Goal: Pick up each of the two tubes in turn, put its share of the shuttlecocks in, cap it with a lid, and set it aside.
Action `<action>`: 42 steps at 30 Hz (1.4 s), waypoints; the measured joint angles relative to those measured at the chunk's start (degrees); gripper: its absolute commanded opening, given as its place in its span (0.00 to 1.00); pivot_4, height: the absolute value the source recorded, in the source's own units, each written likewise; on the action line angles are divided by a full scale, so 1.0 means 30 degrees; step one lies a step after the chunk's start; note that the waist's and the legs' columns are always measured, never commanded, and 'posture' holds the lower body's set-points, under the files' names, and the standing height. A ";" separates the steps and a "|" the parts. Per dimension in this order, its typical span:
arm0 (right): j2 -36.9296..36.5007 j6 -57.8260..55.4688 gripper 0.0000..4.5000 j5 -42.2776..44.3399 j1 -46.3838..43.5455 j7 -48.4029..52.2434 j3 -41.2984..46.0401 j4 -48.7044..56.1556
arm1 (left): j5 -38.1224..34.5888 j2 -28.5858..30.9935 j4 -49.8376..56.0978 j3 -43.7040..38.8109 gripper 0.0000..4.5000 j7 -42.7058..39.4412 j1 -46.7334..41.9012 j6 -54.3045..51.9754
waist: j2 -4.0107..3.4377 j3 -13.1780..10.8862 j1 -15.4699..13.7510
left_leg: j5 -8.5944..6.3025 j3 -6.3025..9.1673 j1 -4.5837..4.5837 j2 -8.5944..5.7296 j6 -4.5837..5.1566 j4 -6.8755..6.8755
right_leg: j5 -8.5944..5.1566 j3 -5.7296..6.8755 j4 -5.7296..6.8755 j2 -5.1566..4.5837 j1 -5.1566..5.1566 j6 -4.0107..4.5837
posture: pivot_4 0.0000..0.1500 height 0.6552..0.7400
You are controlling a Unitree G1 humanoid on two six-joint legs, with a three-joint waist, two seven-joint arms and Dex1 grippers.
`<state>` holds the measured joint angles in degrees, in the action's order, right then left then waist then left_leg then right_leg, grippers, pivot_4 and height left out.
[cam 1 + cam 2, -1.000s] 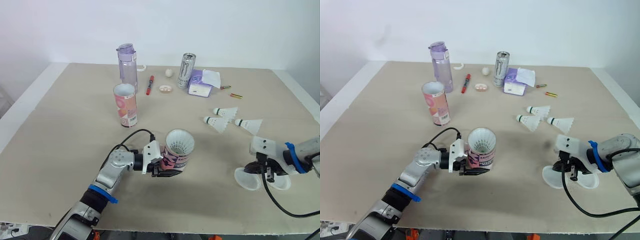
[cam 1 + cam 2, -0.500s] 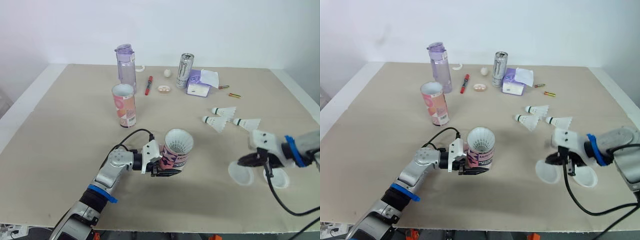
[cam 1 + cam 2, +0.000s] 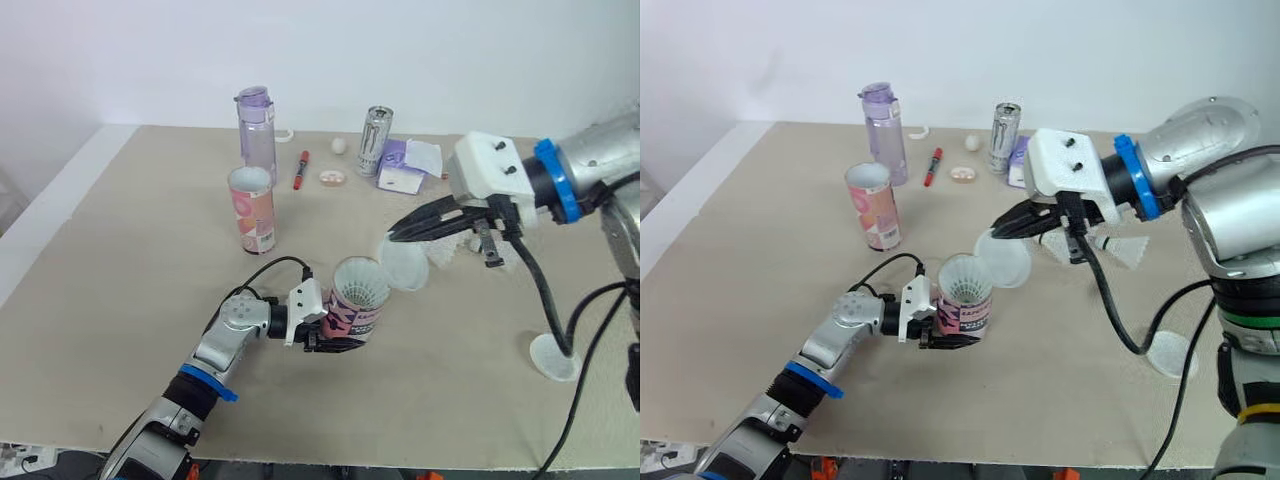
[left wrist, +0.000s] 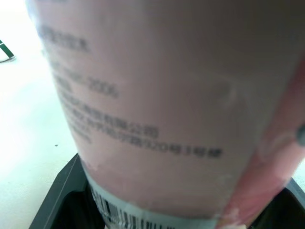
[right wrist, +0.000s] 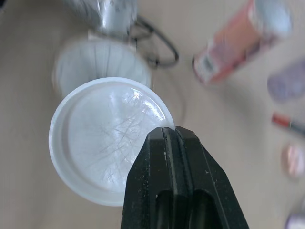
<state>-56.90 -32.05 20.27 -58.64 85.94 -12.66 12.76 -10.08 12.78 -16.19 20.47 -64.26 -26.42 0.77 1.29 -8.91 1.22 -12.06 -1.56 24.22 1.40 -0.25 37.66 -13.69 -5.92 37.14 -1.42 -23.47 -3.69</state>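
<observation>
Right end effector (image 3: pixel 393 236) pinching lid (image 3: pixel 404 267) rim, beside tube (image 3: pixel 352 318) mouth (filled)

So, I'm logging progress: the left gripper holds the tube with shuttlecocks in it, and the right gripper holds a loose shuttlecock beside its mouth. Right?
Not quite. The right gripper holds a translucent lid, pinched at its rim, not a shuttlecock; the right wrist view shows it. The left gripper does hold the tube with shuttlecocks in it.

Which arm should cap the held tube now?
Right. The right end effector pinches the translucent white round lid beside the open mouth of the pink cardboard tube; the left end effector is occupied gripping that tube.
</observation>
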 measured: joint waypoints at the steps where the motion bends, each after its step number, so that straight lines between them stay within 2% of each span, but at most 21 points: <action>1: 0.0347 0.0001 0.02 0.0016 -0.0272 0.0109 -0.0310 0.0026 | 0.0001 -0.0002 -0.0039 0.0019 0.65 0.0001 -0.0019 0.0027 | -0.0002 0.0001 0.0004 | -0.0001 -0.0001 0.0000 -0.0007 0.0001 0.0000 | 0.0033 -0.0001 0.0000 -0.0001 0.0008 0.0054 | 1.00 1.00; 10: 0.1522 0.0840 0.02 -0.0307 -0.0627 0.0542 -0.1220 0.0190 | 0.0008 0.0042 -0.0063 -0.0014 0.65 0.0094 -0.0019 0.0047 | 0.0003 -0.0001 0.0009 | 0.0004 0.0003 -0.0003 0.0019 0.0002 0.0003 | 0.0045 0.0049 0.0002 0.0025 0.0005 0.0057 | 1.00 1.00; 20: 0.2626 0.2902 0.02 -0.1937 -0.0853 0.0533 -0.2338 -0.0669 | 0.0010 0.0077 -0.0064 -0.0009 0.65 0.0140 -0.0016 0.0012 | 0.0003 -0.0001 0.0016 | 0.0006 -0.0002 -0.0007 0.0035 0.0001 0.0005 | 0.0048 0.0049 0.0002 0.0032 0.0006 0.0059 | 1.00 1.00; 42: 0.3106 0.3775 0.02 -0.2516 -0.0826 0.0832 -0.2401 -0.0973 | 0.0014 0.0081 -0.0011 0.0004 0.65 0.0339 0.0043 -0.0067 | 0.0003 -0.0001 0.0016 | 0.0007 -0.0001 -0.0008 0.0038 0.0002 0.0005 | 0.0048 0.0049 0.0001 0.0029 0.0007 0.0059 | 1.00 1.00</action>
<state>-47.58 -20.73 12.73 -61.12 88.44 -19.86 9.84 -10.04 13.03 -16.23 20.48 -63.24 -26.29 0.57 1.29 -8.91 1.27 -12.04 -1.56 24.20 1.51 -0.24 37.68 -13.55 -5.77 37.14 -1.34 -23.45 -3.51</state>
